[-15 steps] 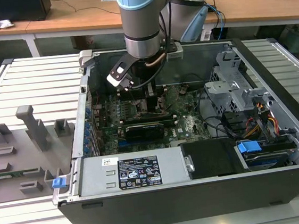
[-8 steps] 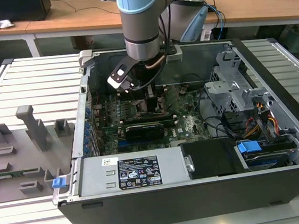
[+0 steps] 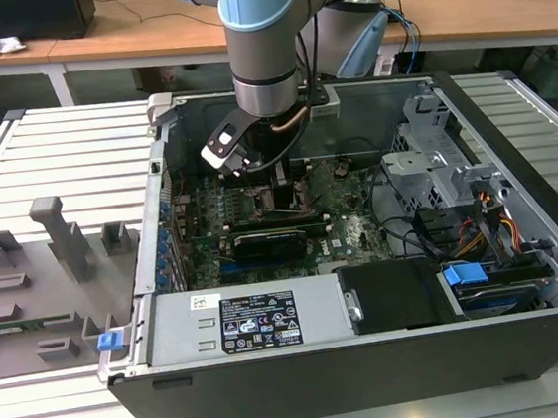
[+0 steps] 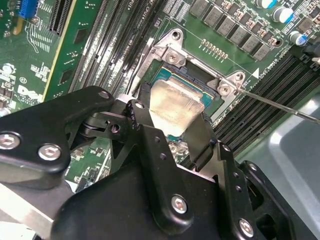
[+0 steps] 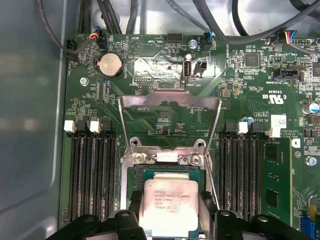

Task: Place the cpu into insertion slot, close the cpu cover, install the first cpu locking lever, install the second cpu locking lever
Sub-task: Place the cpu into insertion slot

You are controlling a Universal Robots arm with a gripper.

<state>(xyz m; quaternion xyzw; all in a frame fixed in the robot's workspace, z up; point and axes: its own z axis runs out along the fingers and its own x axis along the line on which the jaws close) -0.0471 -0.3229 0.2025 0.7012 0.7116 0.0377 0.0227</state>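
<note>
Gripper (image 4: 171, 125): my fingers clamped on the cpu (image 5: 168, 201).
Position: cpu low over the insertion slot (image 4: 172, 56); seating unconfirmed.
Cover: cpu cover (image 5: 170, 98) swung open, away from insertion slot.
Left: closing cover, both levers (image 4: 280, 105).

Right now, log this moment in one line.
fingers: shut on cpu | cpu: at insertion slot | cpu cover: open

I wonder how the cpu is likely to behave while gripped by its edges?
The cpu looks like a rigid plate with a metal top, so it probably won't flex. Its thin, smooth edges may slip between the gripper fingers. Being flat and square, it shouldn't roll, though a drop onto the insertion slot seems risky.
</note>
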